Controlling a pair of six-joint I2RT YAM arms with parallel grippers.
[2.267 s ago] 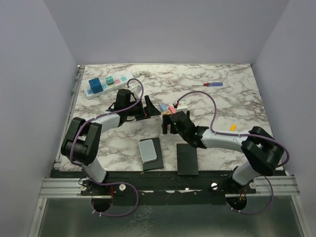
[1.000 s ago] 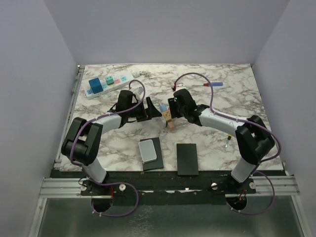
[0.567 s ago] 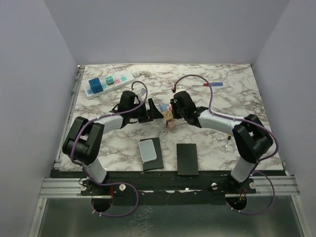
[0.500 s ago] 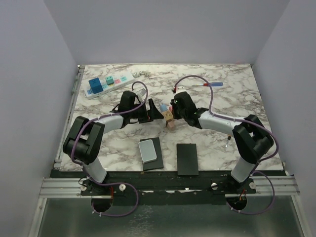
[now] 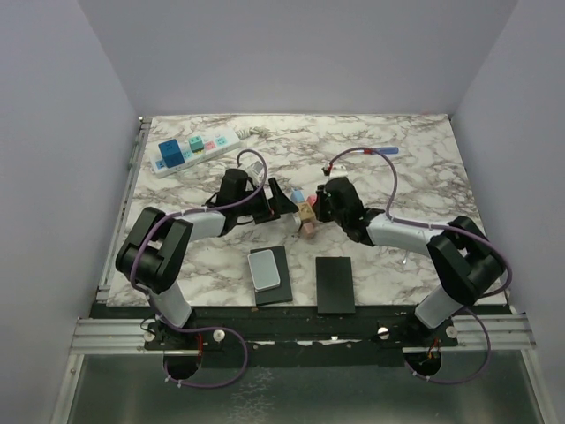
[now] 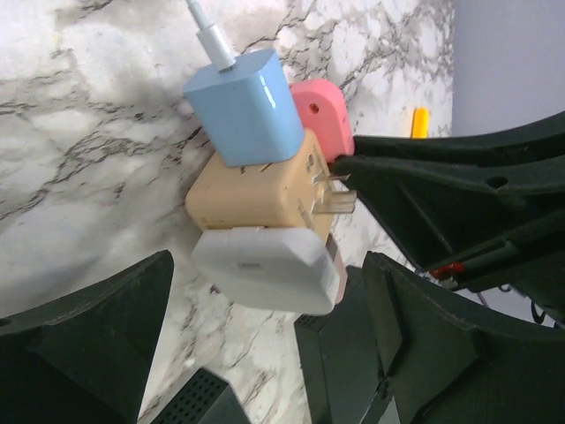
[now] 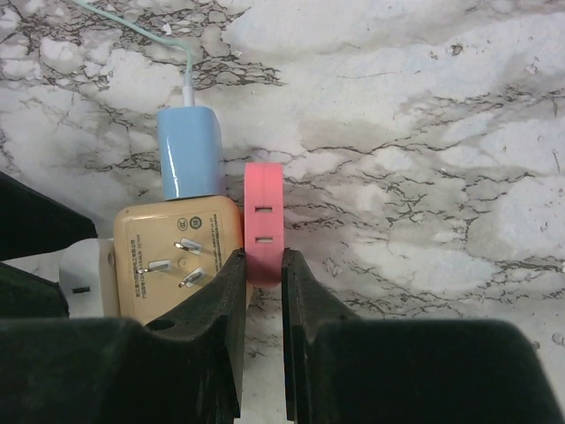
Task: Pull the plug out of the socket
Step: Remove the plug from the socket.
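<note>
I have the right claw [image 7: 263, 265] pinched tight on the pink plug [image 7: 263, 208], which looks still seated against the tan socket cube [image 7: 172, 256] just beside its fingers. Beyond, the left claw [image 6: 269, 265] spreads wide around that cube (clamping nothing). Grasp made; the pull remains.

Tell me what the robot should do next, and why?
Probably shut the left gripper to steady the tan adapter. Its jaws stand open around the white plug stuck on it, while the right gripper pinches the pink plug. With the adapter held, a pull should free the pink plug rather than drag everything.
</note>
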